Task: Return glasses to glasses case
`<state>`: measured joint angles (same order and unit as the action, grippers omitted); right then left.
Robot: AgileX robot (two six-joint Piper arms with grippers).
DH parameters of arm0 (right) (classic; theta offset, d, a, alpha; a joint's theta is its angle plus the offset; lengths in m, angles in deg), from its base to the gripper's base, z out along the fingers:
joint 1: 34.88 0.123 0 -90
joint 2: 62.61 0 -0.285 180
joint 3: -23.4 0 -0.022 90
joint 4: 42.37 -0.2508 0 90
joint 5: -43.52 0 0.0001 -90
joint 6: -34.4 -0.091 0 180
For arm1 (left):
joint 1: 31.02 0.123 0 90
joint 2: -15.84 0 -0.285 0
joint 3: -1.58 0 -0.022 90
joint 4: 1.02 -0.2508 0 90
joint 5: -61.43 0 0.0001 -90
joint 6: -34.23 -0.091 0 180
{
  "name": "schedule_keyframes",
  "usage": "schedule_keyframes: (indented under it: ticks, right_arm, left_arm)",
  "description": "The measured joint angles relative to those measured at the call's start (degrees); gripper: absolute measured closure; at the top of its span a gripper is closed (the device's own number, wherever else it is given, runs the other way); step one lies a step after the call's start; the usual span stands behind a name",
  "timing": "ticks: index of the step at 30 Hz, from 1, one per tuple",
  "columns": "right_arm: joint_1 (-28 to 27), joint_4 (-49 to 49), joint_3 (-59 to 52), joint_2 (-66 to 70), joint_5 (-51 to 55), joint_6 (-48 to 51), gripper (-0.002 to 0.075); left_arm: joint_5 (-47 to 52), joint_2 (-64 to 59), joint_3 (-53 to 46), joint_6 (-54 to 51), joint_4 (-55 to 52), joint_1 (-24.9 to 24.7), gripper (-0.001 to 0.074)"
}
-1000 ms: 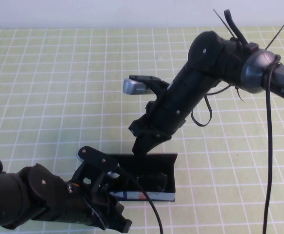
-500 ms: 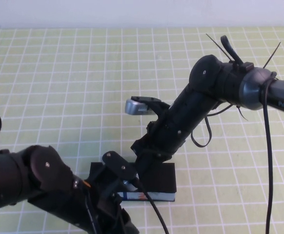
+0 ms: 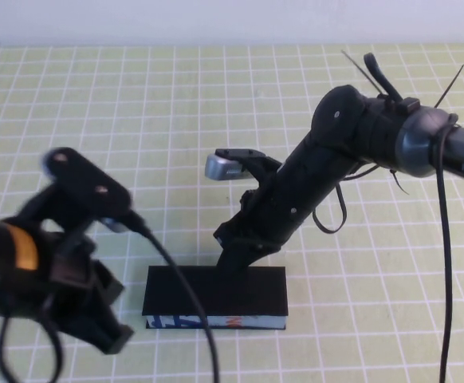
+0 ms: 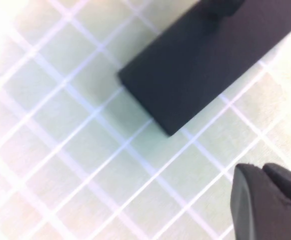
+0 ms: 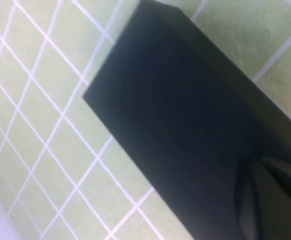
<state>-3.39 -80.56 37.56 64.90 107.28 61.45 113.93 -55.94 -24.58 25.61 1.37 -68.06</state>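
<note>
High view: glasses case (image 3: pixel 215 289) lies closed near the front middle of the tabletop (image 3: pixel 136 120), flat black lid down, patterned blue/white/orange front side facing the camera. Glasses not seen anywhere; lid covers the inside. Right tool (image 3: pixel 230 259) at the end of the right arm angles down from upper right, tip at the case's rear edge on the lid; can't tell if its fingers are apart or together. Left tool (image 3: pixel 104 331) is blurred at lower left, just beside the case's left end, off it; finger state unreadable. Black cable (image 3: pixel 180 295) crosses in front of the case's left part. Tabletop is a green mat with white grid, pale wall strip behind.

Left wrist view: case corner over the grid, dark fingertip (image 4: pixel 265 200) at the edge, apart from the case.

Right wrist view: black lid fills about half the frame, dark tool part low over it.
</note>
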Motion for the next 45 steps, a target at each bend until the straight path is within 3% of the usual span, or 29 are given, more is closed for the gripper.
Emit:
schedule_keyframes:
  ticks: [11,23,28,39,45]
  right_arm:
    - [0.00,6.72,1.44,-12.04,-0.20,1.22,0.0743]
    - [0.00,29.48,-1.21,-38.66,-0.19,-8.97,0.0743]
    - [0.00,30.51,-10.82,-51.65,-4.16,-10.91,0.0743]
    - [0.00,30.80,-46.20,-80.74,-24.45,-11.52,0.0743]
    - [0.00,24.59,-61.12,-89.77,-36.95,-11.52,0.0743]
  left_arm:
    - [5.03,24.81,0.85,8.11,-1.91,0.00,0.0738]
    - [3.15,41.75,1.29,10.07,3.15,0.00,0.0738]
    - [2.54,45.67,1.29,10.11,3.30,0.00,0.0738]
    - [2.38,47.66,1.29,9.11,1.61,0.00,0.0738]
    - [2.38,47.66,1.29,9.11,1.58,0.00,0.0738]
